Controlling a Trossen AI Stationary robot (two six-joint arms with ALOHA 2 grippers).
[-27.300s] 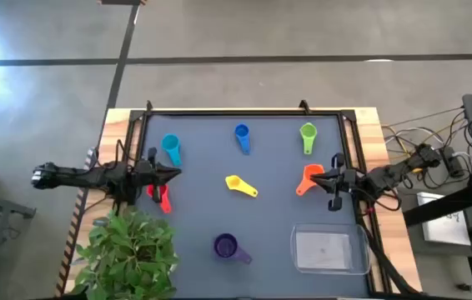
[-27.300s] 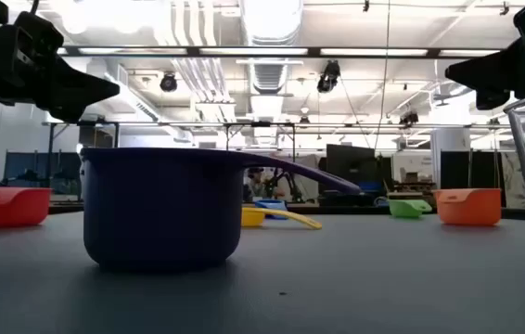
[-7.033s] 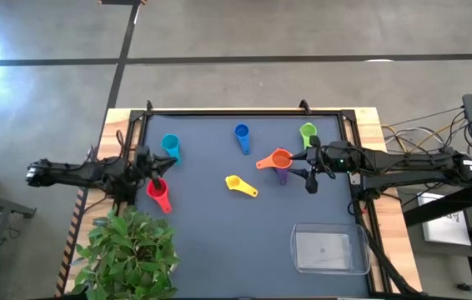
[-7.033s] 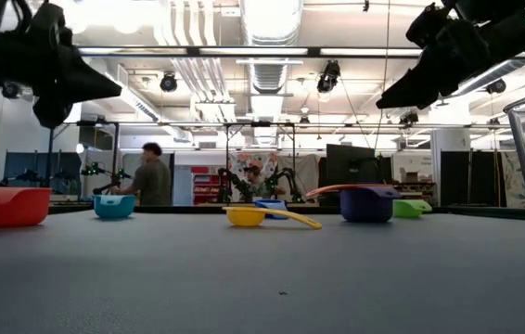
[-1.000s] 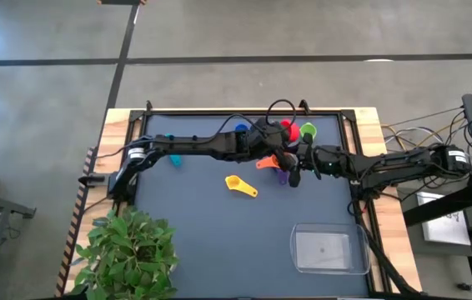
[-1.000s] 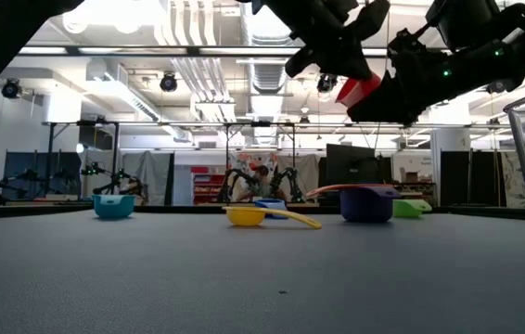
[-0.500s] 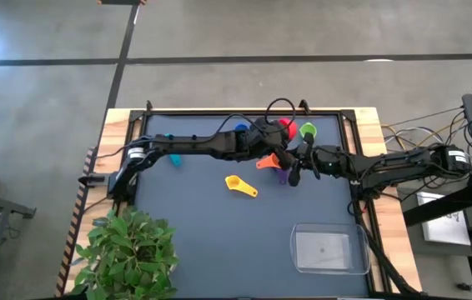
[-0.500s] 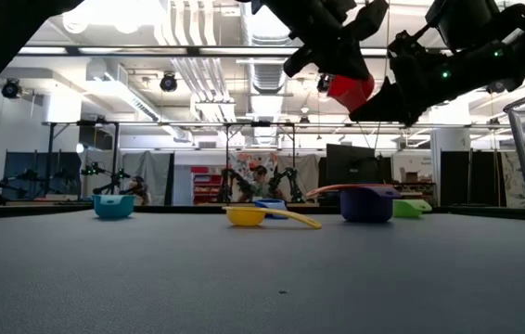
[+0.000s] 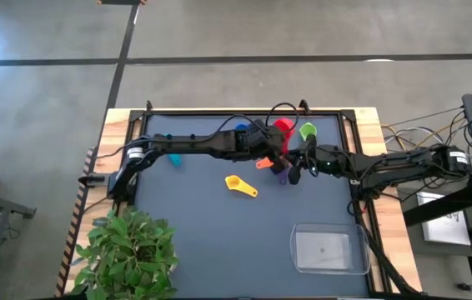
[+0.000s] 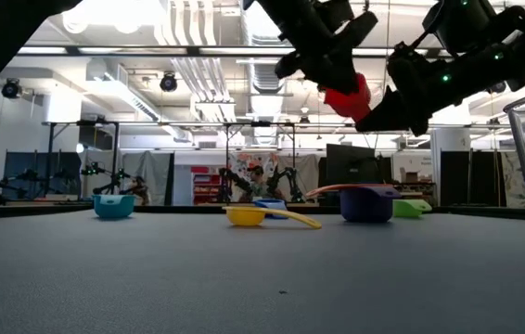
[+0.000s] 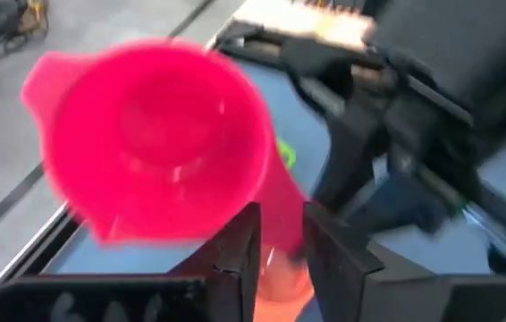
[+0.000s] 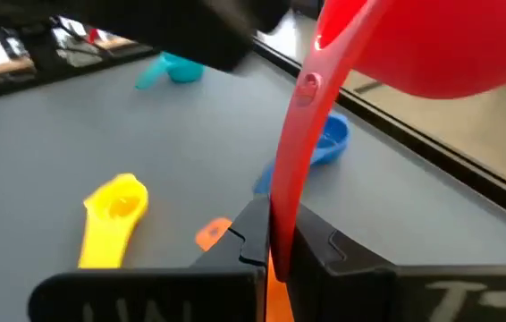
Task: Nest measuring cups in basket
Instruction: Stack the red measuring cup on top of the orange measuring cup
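Mid-air handover above the far centre of the dark bench (image 9: 194, 217). The red plastic measuring cup (image 9: 283, 127) hangs clear of the surface between both arms. The right claw (image 12: 275, 240), open a second ago, is now pressed together on the cup's flat handle; the left claw (image 11: 275, 241), until now clamped on that handle, has begun to spread, its fingers standing slightly apart around it. The cup thus passes to the right arm, presumably for nesting. Directly beneath sits the orange cup (image 9: 267, 162) nested in the purple cup (image 10: 366, 202); blue (image 10: 270, 203), green (image 9: 307, 131), teal (image 10: 114, 205) and yellow (image 9: 238, 184) cups lie separately. The clear rectangular plastic basket (image 9: 329, 251) at near right holds none. Seven seconds earlier the red cup lay at the left, both arms apart.
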